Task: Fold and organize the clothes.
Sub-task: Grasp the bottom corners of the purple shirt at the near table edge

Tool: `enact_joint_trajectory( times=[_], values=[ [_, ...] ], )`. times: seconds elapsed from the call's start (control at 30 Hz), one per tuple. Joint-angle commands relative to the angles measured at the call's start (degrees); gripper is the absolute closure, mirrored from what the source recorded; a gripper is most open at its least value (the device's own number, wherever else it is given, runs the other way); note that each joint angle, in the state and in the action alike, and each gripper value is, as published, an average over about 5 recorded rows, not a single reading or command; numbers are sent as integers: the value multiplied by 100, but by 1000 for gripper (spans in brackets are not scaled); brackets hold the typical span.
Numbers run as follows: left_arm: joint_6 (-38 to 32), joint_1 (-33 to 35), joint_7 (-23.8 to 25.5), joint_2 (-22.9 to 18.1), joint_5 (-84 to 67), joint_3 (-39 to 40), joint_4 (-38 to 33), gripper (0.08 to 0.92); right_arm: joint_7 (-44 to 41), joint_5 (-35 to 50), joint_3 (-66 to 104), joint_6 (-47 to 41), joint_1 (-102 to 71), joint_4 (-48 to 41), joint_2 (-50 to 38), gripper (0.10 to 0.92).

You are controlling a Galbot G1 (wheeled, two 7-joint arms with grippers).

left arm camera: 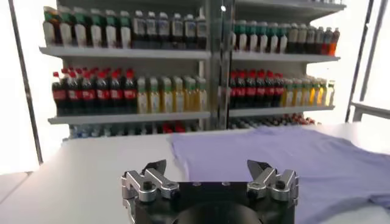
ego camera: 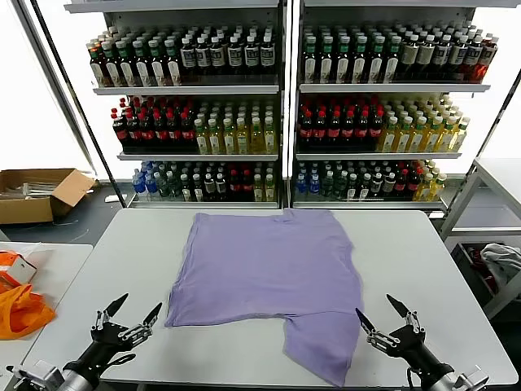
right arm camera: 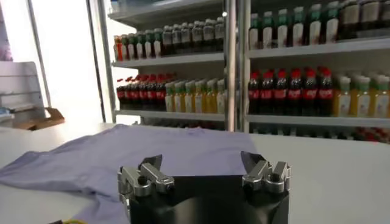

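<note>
I see one light purple T-shirt lying flat in the middle of the white table. It looks plain, with one sleeve sticking out at the near edge. My left gripper and right gripper wait beside the shirt, fingers wide open, holding nothing.

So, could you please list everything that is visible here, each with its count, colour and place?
T-shirt: one, light purple, lying spread on the table, one part trailing toward the right gripper.
Table: one, white, in front of the robot.
Shelves of bottles: two units, many red, yellow, green and dark bottles, behind the table.
Cardboard box: one, brown, on the floor at far left.
Orange bag: one, on a side table at left.
Left gripper: open, near edge, beside the shirt.
Right gripper: open, near edge, beside the shirt.
</note>
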Motion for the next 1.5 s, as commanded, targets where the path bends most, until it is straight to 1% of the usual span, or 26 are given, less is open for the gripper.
enact_joint_trajectory(
  times=[0.03, 0.23, 0.53, 0.73, 0.8, 0.87, 0.97, 1.33, 1.5],
  values=[
    [868, -439, -136, 521, 42, 663, 248, 177, 327, 9, -343, -555, -520, 409, -608, 203],
    [887, -630, -148, 597, -8, 775, 453, 177, 363, -141, -444, -611, -646, 362, -434, 203],
    [973, -1150, -528, 616, -265, 1043, 957, 177, 446, -148, -521, -618, -618, 326, -271, 203],
    [989, -1299, -543, 626, -280, 1183, 1115, 177, 568, -246, -659, -675, -551, 216, -182, 208],
    [992, -1301, -539, 630, -256, 1207, 1132, 177, 589, -262, -702, -690, -527, 178, -161, 238],
    [994, -1284, -532, 636, -241, 1219, 1138, 185, 601, -277, -729, -700, -522, 155, -161, 293],
    [991, -1239, -523, 632, -228, 1221, 1133, 241, 605, -314, -777, -695, -507, 130, -176, 379],
    [964, -1169, -454, 574, -227, 1213, 1169, 562, 608, -557, -919, -605, -416, 15, -163, 691],
    [964, -1122, -465, 543, -199, 1230, 1105, 700, 593, -521, -866, -554, -414, 68, -178, 838]
  ],
)
